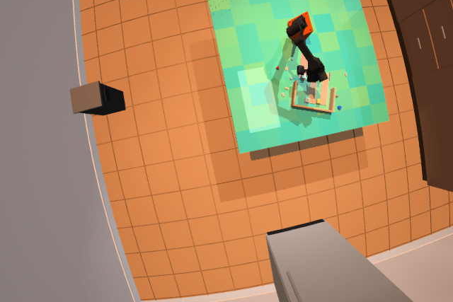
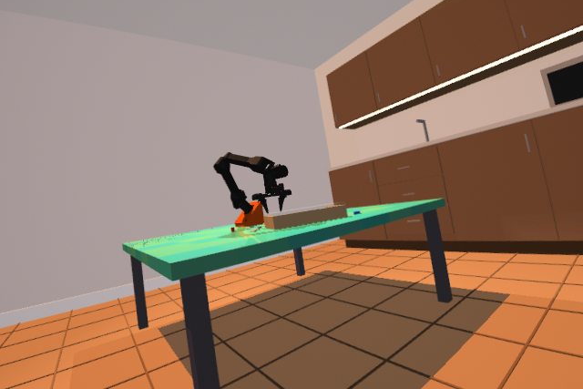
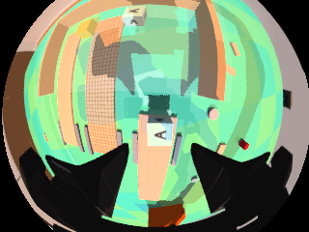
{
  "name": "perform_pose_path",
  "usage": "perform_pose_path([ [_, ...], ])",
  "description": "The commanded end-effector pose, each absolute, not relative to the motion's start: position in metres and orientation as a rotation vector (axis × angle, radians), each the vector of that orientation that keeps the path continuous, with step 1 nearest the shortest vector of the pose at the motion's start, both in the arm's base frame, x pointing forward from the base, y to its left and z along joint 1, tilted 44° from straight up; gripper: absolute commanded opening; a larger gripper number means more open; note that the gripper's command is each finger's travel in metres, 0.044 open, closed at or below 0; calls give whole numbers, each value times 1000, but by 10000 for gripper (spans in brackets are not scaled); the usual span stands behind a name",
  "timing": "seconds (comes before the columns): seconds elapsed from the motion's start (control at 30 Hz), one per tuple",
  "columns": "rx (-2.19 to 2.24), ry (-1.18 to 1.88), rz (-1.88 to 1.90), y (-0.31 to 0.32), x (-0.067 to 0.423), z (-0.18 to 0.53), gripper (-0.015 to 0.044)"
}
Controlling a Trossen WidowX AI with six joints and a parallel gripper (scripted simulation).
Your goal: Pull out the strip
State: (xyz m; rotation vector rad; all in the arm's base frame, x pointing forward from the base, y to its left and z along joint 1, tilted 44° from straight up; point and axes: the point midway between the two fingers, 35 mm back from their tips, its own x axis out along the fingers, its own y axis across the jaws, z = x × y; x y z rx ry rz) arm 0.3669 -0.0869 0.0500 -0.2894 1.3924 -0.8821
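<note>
In the wrist view a white cube marked "A" (image 3: pixel 157 131) sits on the far end of a pale peach strip (image 3: pixel 150 174) that runs toward me. My gripper (image 3: pixel 160 147) (image 1: pixel 302 73) (image 2: pixel 272 203) is open. It hangs above that cube, one finger on each side, not touching it. A second white cube with a mark (image 3: pixel 134 17) (image 1: pixel 307 99) sits at the far end of the wooden tray frame (image 3: pixel 209 45) (image 1: pixel 313 108) (image 2: pixel 301 220). A yellow cube (image 3: pixel 87 27) (image 1: pixel 318 101) lies beside it. A darker orange strip (image 3: pixel 103 91) (image 1: pixel 322 90) lies inside the frame.
The arm's orange base (image 1: pixel 300 22) (image 2: pixel 249 217) stands behind the frame on the green table (image 1: pixel 255 35). A small red piece (image 1: pixel 277 67) (image 3: pixel 243 145) (image 2: pixel 232 230), a blue piece (image 1: pixel 339 107) (image 2: pixel 356 211) and several small tan bits lie around the frame.
</note>
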Motion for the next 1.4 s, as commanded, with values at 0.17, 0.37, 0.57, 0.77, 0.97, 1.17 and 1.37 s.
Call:
perform_pose_path([
  [0.17,-296,1393,-881,-98,368,39,250],
  [0.37,-297,1393,-881,-105,367,32,250],
  [0.57,-297,1393,-882,-111,367,25,250],
  [0.77,-298,1393,-882,-118,365,19,250],
  [0.97,-298,1393,-883,-122,365,15,250],
  [1.17,-291,1393,-885,-120,365,17,132],
  [1.37,-291,1393,-885,-120,365,17,72],
])
